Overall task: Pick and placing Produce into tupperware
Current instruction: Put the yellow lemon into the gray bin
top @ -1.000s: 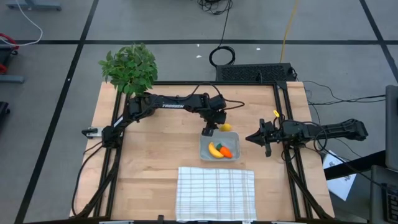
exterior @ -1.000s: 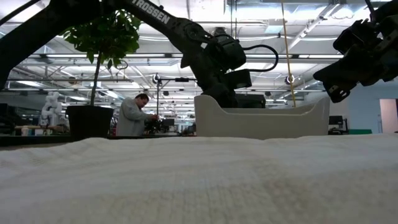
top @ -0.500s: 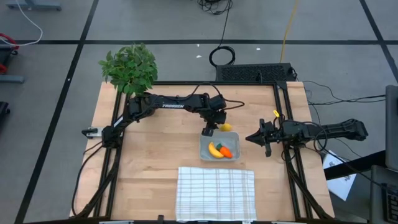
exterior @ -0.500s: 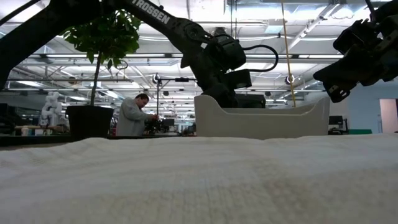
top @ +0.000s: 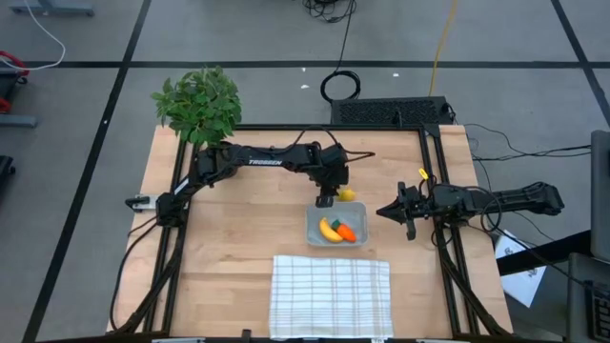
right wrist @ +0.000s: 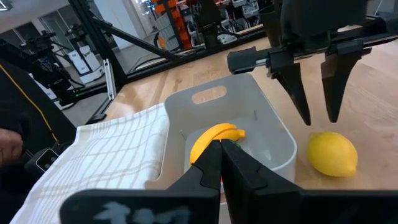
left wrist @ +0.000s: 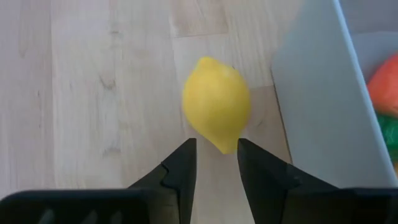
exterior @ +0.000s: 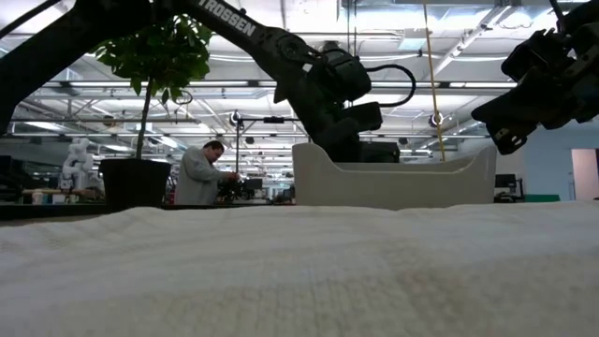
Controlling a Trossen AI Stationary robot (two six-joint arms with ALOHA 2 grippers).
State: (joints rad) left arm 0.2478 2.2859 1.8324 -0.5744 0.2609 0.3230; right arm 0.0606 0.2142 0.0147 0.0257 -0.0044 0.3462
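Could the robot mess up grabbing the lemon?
Maybe. The left end effector hangs open above the small yellow toy lemon, whose rounded shape might roll or squirt out when pinched. The lemon lies right beside the opaque grey plastic tupperware wall, so a finger could bump that wall and shove it.

Two in the tub, lemon on the wood

My banana (top: 329, 230) (curved, yellow) and the orange carrot (top: 346, 232) with its green top are lying side by side inside the tupperware (top: 314, 222), a shallow opaque grey box with rounded corners sitting flat on the table. The lemon (top: 348, 194) is small, plain yellow, pointy at the ends, resting on its side on the bare wood just beside the container's far wall (close to it, can't tell if it touches).
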